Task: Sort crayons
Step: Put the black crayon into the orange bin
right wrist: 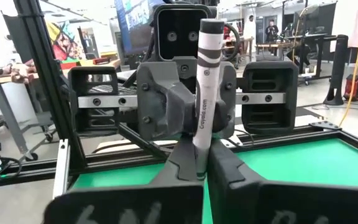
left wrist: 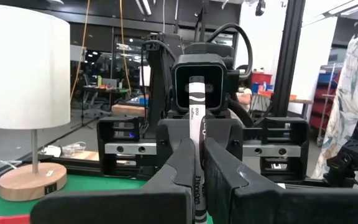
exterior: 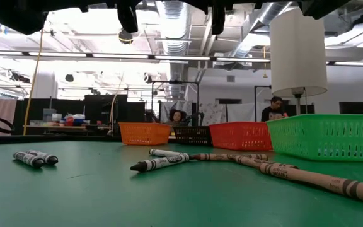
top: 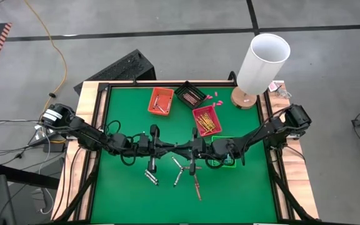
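Both arms meet over the middle of the table [top: 130,194], nose to nose: the left gripper [left wrist: 199,168] has its jaws clamped on a grey crayon [left wrist: 196,134] standing upright between them, and the right gripper [right wrist: 202,163] has its jaws closed on the same sort of stick, its own grey crayon [right wrist: 205,93] rising straight up from the pinch, so this looks like a hand-over or a double hold in mid-air, though I can't tell whether it is one crayon shared or two. Below the jaws, the sort is only partly done, by my reading: loose crayons [top: 179,170] lie on the green mat just under and a little nearer than the grippers, a dark pair [exterior: 35,159] off to the left arm's side, and long brown-red ones [exterior: 307,176] running toward the right arm's side. Just beside the right jaws sits the green tray [top: 229,162], contents hidden by the arm. Farther beyond the jaws, the red tray [top: 206,120] holds a heap of yellow-orange sticks, the orange tray [top: 160,100] a few, the dark tray [top: 190,95] some brownish ones. Past those, tiny pink bits [top: 212,98] and a lamp [top: 262,62].
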`<action>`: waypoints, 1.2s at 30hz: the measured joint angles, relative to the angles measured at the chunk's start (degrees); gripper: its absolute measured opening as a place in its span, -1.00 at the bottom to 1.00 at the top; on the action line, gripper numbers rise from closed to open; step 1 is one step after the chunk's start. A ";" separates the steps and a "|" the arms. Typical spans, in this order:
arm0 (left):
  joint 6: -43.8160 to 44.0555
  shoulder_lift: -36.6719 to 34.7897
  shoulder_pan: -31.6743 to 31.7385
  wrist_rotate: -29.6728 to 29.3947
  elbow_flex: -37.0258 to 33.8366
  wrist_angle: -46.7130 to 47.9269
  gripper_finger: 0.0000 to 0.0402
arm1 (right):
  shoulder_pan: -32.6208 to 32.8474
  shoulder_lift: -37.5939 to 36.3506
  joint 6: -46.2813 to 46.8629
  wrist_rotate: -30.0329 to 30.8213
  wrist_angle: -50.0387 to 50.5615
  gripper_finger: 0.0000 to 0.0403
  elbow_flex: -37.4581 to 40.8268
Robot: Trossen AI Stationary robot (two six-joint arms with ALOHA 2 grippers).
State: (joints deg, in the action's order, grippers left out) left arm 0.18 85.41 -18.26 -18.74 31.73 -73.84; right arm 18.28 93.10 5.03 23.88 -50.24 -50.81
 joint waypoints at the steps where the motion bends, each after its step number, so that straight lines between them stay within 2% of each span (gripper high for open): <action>1: 0.02 0.00 0.00 -0.18 0.00 0.00 -1.00 | 0.00 0.00 0.31 0.00 0.10 -0.94 0.01; 5: 0.49 -0.04 -0.11 -2.36 0.00 1.27 -0.98 | -0.02 0.00 1.01 0.31 0.49 -0.98 0.00; 7: 0.26 -0.04 -0.48 -2.54 0.04 2.59 -0.90 | -0.02 0.00 1.03 0.39 0.83 -0.98 0.02; 10: -0.36 -0.09 -0.89 -4.18 0.11 4.77 -0.70 | -0.04 0.01 1.03 0.41 1.19 -0.99 0.03; 14: -2.15 -1.95 -1.68 -10.23 0.11 8.62 -0.39 | -0.60 0.02 1.06 1.85 2.29 -0.99 0.06; 18: -2.52 -6.89 -2.52 -17.16 0.11 17.28 -0.13 | -2.41 -0.02 2.03 1.95 2.90 -0.99 0.04; 22: 0.04 -13.09 -3.17 -21.09 -0.04 28.94 0.04 | -6.12 -0.15 2.72 1.99 3.65 -1.00 0.00; 29: 6.55 -22.42 -3.17 -21.86 -0.02 45.21 0.09 | -16.54 0.74 9.93 -0.07 9.94 -1.00 -0.02; 36: 7.65 -25.20 -3.17 -22.60 -0.02 49.14 0.09 | -24.82 5.40 13.70 -5.81 12.70 -1.00 -2.23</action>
State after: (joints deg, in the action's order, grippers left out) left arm 7.84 60.20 -21.43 -41.34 31.71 -24.70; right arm -6.53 98.50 18.73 18.06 -37.55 -53.03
